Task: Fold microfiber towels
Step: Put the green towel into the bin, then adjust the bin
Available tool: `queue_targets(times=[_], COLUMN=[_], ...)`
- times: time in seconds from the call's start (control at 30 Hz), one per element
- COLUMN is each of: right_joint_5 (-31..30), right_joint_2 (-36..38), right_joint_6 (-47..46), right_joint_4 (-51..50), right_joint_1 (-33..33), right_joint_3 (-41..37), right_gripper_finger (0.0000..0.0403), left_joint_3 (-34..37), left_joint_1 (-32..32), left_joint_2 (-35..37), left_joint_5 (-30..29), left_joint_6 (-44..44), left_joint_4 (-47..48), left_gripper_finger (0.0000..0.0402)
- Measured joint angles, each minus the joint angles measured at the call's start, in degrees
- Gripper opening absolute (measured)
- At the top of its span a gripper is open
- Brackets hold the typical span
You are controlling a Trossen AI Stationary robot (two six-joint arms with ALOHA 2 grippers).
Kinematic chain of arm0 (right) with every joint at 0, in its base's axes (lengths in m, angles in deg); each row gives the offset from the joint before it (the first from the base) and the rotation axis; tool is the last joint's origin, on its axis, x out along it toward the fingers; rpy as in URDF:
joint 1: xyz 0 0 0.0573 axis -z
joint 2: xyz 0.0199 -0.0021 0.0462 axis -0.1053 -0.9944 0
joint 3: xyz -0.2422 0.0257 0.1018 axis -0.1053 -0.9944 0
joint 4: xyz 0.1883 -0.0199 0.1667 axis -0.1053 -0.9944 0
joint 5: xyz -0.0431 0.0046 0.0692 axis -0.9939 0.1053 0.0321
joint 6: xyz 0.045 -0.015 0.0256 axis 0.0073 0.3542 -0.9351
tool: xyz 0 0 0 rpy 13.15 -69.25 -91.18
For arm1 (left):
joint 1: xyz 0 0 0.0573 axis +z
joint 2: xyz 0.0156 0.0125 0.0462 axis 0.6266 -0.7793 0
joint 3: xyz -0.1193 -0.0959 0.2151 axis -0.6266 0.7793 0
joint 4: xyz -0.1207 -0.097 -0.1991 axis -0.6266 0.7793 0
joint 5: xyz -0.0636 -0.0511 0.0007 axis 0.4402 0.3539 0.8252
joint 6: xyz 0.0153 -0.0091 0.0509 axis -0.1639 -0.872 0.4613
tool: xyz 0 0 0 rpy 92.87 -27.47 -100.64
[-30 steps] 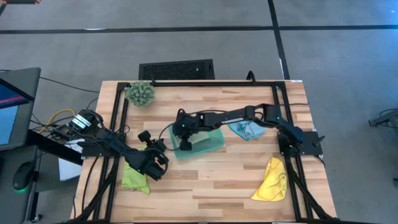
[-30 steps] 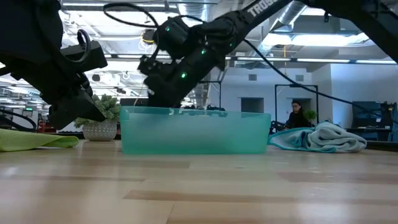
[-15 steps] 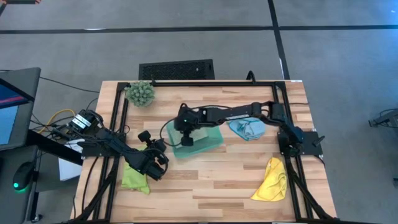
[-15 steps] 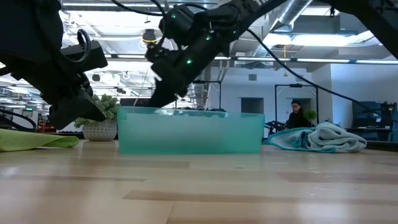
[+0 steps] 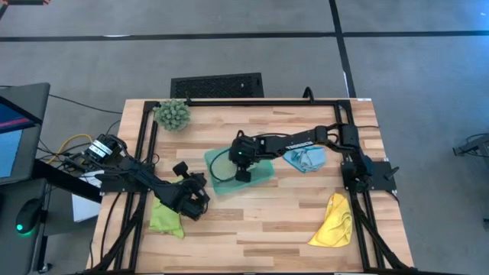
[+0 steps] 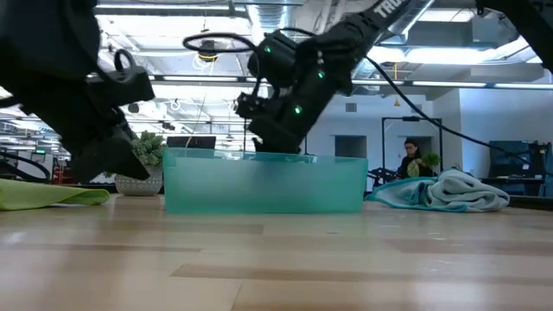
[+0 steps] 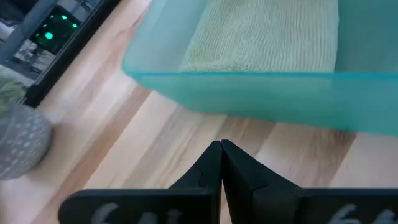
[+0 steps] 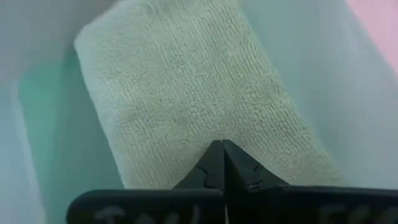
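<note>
A teal tray [image 5: 263, 174] stands mid-table with a folded pale sage towel [image 8: 193, 99] lying flat on its floor. My right gripper [image 8: 222, 148] is shut and hovers just above that towel, over the tray [image 6: 259, 186]; it holds nothing. My left gripper [image 7: 221, 149] is shut and empty. It hangs over bare wood left of the tray, beside a crumpled lime green towel [image 5: 165, 218]. A light blue towel [image 5: 304, 159] lies bunched right of the tray. A yellow towel [image 5: 332, 221] lies crumpled at the near right.
A spiky green plant ball [image 5: 173, 114] in a grey pot [image 7: 18, 146] stands at the far left corner. Black frame rails [image 5: 145, 145] run along the table's left, far and right edges. Bare wood lies between the tray and the near edge.
My right gripper has gone toward the table's right edge, from the tray's left end to above its middle, staying shut. The sage towel lies where it was in the tray.
</note>
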Motion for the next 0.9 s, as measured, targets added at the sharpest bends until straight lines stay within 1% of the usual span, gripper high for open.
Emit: queue_targets(times=[0.07,0.13,0.23,0.33,0.43,0.53,0.63,0.73,0.83,0.9], right_joint_5=[0.0,-0.1,-2.5,-6.0,-6.8,-7.5,-7.6,-7.5,-7.3,-6.5], right_joint_2=[0.0,0.0,0.0,0.0,0.0,0.3,3.1,6.2,8.4,9.9], right_joint_6=[-1.8,-2.7,-2.7,-2.7,-2.3,-0.6,1.8,3.8,5.4,8.2], right_joint_4=[3.2,5.5,7.5,9.4,9.5,8.0,5.9,4.0,0.4,-3.1], right_joint_1=[0.0,0.0,0.0,0.2,1.2,1.9,1.6,-0.1,-3.0,-5.4], right_joint_3=[-1.9,-2.8,-3.3,-3.3,-3.3,-3.3,-3.3,-3.3,-3.3,-3.3], right_gripper_finger=[0.0015,0.0015,0.0013,0.0011,0.0014,0.0016,0.0013,0.0010,0.0012,0.0017], left_joint_3=[1.1,1.8,1.5,1.0,0.4,-0.2,-1.2,-1.9,-1.9,-1.9], left_joint_1=[1.5,3.6,6.7,9.5,12.0,13.7,14.2,13.9,12.2,10.1], left_joint_2=[0.0,0.0,0.0,0.0,0.0,0.1,1.2,4.0,7.8,10.1], left_joint_5=[-0.1,-1.7,-3.9,-4.3,-4.5,-6.8,-9.3,-10.7,-9.3,-8.0], left_joint_6=[3.5,5.7,9.1,13.2,16.0,18.4,18.6,16.7,13.9,12.1], left_joint_4=[-4.6,-7.4,-7.3,-7.4,-7.4,-6.8,-2.7,1.8,4.8,5.7], left_gripper_finger=[0.0000,0.0000,0.0000,0.0000,0.0000,0.0000,0.0000,0.0000,0.0000,0.0000])
